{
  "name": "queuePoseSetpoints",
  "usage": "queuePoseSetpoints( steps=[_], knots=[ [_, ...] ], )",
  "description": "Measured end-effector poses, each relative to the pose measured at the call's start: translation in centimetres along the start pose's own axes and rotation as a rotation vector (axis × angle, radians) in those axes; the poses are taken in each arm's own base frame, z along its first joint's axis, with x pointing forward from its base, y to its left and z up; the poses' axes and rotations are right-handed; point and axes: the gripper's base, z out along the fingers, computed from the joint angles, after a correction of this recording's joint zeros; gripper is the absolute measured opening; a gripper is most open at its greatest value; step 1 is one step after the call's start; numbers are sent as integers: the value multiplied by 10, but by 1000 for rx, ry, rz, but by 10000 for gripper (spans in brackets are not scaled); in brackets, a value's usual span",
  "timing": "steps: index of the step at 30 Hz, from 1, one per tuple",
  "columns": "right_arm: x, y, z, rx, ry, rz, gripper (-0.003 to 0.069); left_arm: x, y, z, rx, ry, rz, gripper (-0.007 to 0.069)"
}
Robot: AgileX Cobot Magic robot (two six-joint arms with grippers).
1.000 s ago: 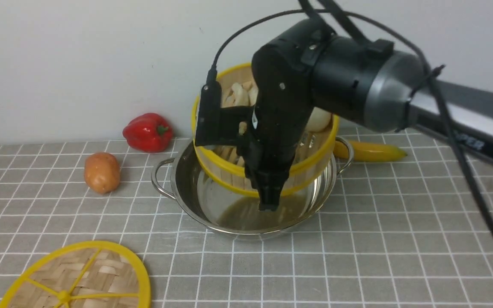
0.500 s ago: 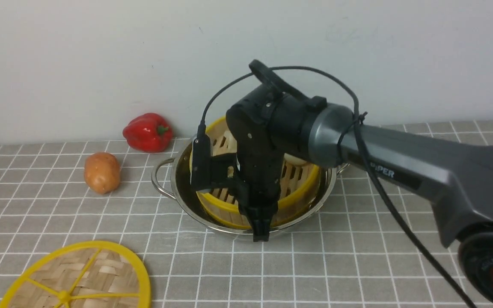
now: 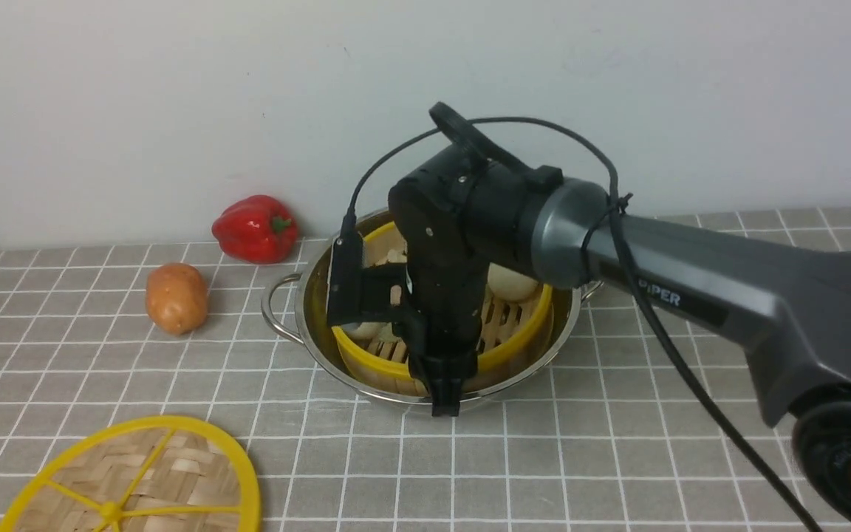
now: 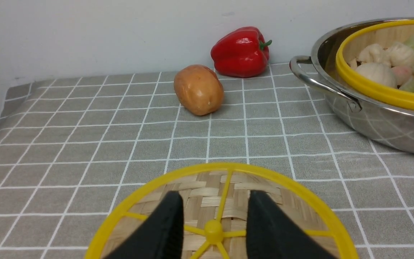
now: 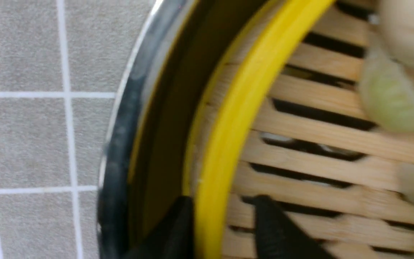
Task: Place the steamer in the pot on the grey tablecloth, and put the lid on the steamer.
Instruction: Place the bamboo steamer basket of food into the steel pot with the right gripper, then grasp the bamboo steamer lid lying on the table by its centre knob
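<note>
Sitting in pot [image 3: 312,325]: steamer [image 3: 507,325], yellow rim, slatted floor | right gripper [image 5: 223,201] parted astride rim

The lid [image 3: 152,473] runs off the bottom edge; the right arm [image 3: 691,273] hides much of the steamer [image 3: 525,336].

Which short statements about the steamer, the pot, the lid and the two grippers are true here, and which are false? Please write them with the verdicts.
1. The steamer sits inside the pot. True.
2. The lid covers the steamer. False: it lies flat on the grey tablecloth, apart from the pot.
3. The right gripper has one finger on each side of the steamer's yellow rim. True.
4. The left gripper is over the potato. False: it is in the air short of the lid, with its fingers well clear of the centre knob.
5. The red pepper lies outside the pot, near the wall. True.
</note>
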Motion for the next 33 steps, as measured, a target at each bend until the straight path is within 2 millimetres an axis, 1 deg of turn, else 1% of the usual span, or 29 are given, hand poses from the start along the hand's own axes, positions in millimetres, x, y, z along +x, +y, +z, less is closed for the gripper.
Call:
queuePoseSetpoints(
  steps=[3,5,7,8,9,10,12,13,14,15,16,18,19,20,21,23,24,25,27,29,32,33],
  knots=[
    [0,-3,-9,29,-13,5,456,0,0,0,0,0,0,242],
    [1,-5,-17,55,-13,12,523,0,0,0,0,0,0,242],
    [3,-8,-35,105,-20,26,554,0,0,0,0,0,0,242],
    [4,-9,-37,111,-21,27,555,0,0,0,0,0,0,242],
    [6,-11,-50,151,-24,35,557,0,0,0,0,0,0,242],
    [9,-14,-68,201,-33,50,549,0,0,0,0,0,0,242],
    [15,-19,-95,286,-46,102,514,0,0,0,0,0,0,242],
    [18,-20,-110,326,-58,142,482,0,0,0,0,0,0,242],
    [19,-21,-113,338,-59,157,473,0,0,0,0,0,0,242],
    [24,-21,-133,382,-86,214,400,0,0,0,0,0,0,242],
    [27,-22,-141,403,-100,250,360,0,0,0,0,0,0,242],
    [36,-20,-175,461,-161,347,170,0,0,0,0,0,0,242],
    [39,-19,-186,482,-181,380,119,0,0,0,0,0,0,242],
    [44,-17,-202,502,-219,435,38,0,0,0,0,0,0,242],
    [49,-16,-214,517,-253,490,4,0,0,0,0,0,0,242],
    [56,-12,-235,529,-315,581,-12,0,0,0,0,0,0,242],
    [57,-11,-237,529,-322,591,-13,0,0,0,0,0,0,242],
    [63,-8,-252,532,-374,673,-13,0,0,0,0,0,0,242],
    [70,-3,-267,530,-430,762,-13,0,0,0,0,0,0,242],
    [74,0,-277,525,-470,822,-13,0,0,0,0,0,0,242],
    [80,3,-288,534,-502,852,-10,0,0,0,0,0,0,242],
    [80,3,-288,535,-501,851,-10,0,0,0,0,0,0,242]
  ],
)
